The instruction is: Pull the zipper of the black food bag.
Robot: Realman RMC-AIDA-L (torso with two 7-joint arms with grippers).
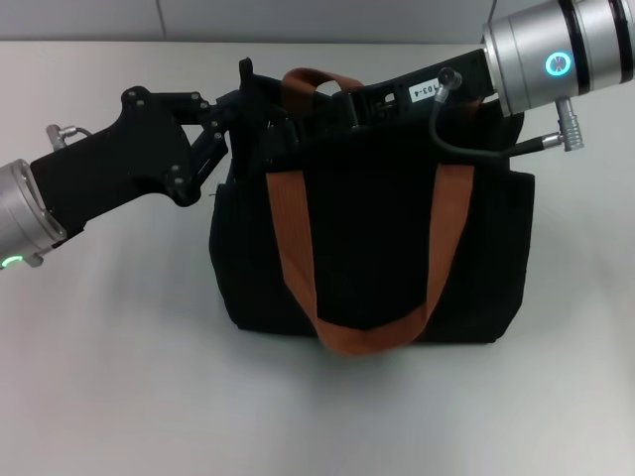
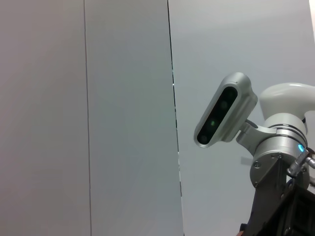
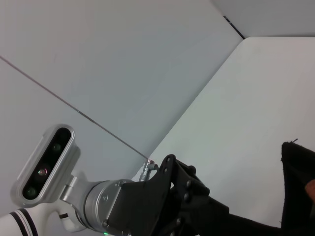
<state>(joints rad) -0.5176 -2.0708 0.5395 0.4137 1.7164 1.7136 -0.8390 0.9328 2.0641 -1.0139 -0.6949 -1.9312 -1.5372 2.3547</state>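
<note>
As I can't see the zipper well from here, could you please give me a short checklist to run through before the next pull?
1. Bag upright on the table: ok.
2. Left tool at the bag's upper left corner: ok.
3. Left tool's grip on the bag: cannot tell, black on black.
4. Right tool over the bag's top edge, by the far handle: ok.
5. Zipper held by the right tool: cannot tell, the zipper is hidden.
6. Near handle hanging down the front, off the top edge: ok.

A white table meets a grey panelled wall, perhaps seamed.
</note>
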